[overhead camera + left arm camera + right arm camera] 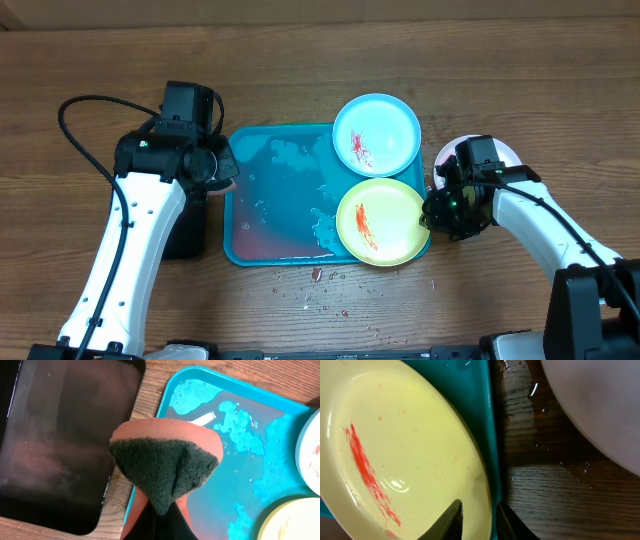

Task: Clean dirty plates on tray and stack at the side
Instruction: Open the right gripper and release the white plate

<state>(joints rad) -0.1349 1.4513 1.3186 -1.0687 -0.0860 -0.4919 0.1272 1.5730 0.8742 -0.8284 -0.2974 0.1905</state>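
The teal tray [275,215] lies mid-table, wet with foam. In it are the light-blue plate [376,135] at the far right and the yellow-green plate [380,222] at the near right, both smeared red. The pale pink plate [508,152] lies on the table right of the tray, partly under my right arm. My left gripper [218,165] is shut on an orange sponge with a green scrub face [165,467], over the tray's left edge [165,400]. My right gripper [481,520] is narrowed across the rim of the yellow-green plate [410,435] and the tray's right edge [487,420].
A black tray [185,235] lies left of the teal tray, under my left arm, and also shows in the left wrist view [60,445]. Drops lie on the wood in front of the teal tray. The wood between tray and pink plate [600,405] is wet.
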